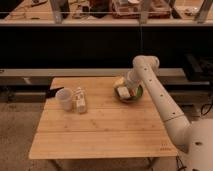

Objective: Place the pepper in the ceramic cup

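This looks like a robotics lab. A white robot arm (160,100) reaches in from the right over a plain wooden desk (100,135), with its gripper (125,90) at the bowl (139,94) on the desk's far right. Along the far side runs a long dark bench (75,47) with metal posts (56,10), and assorted clutter lies on top. The floor (15,132) is speckled, like a workroom's.

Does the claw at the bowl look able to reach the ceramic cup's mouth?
Probably yes: the claw is at the bowl and the ceramic cup stands open-topped, though the bottle beside it crowds a low approach.
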Tool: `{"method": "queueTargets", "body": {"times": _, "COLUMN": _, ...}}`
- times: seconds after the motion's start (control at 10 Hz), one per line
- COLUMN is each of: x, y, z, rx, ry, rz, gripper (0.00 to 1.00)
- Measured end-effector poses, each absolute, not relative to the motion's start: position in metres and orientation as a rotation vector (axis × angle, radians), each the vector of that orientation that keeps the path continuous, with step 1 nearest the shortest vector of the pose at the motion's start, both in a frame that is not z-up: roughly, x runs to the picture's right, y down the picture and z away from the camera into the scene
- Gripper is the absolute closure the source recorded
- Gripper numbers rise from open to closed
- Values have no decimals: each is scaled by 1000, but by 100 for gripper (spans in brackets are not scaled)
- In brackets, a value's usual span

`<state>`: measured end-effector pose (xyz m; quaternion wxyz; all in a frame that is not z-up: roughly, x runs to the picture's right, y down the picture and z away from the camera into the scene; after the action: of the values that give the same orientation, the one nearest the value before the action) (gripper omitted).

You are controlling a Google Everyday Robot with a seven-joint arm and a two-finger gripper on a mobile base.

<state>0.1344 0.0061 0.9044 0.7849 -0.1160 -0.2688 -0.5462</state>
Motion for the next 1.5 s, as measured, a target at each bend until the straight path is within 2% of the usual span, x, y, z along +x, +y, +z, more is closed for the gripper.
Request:
{"method": "queueTargets", "body": {"times": 0.6, "x": 141, "y": 9, "z": 921, "rx": -275, "ry": -574, "rz": -1162, "gripper": 20}}
{"method": "queueTargets", "body": {"times": 1.0, "x": 170, "y": 23, "z": 955, "rx": -356, "ry": -548, "rz": -1117, "gripper": 20}}
{"method": "queueTargets", "body": {"times": 1.5, "x": 195, "y": 11, "z": 972, "rx": -385, "ry": -483, "rz": -999, "gripper": 20}}
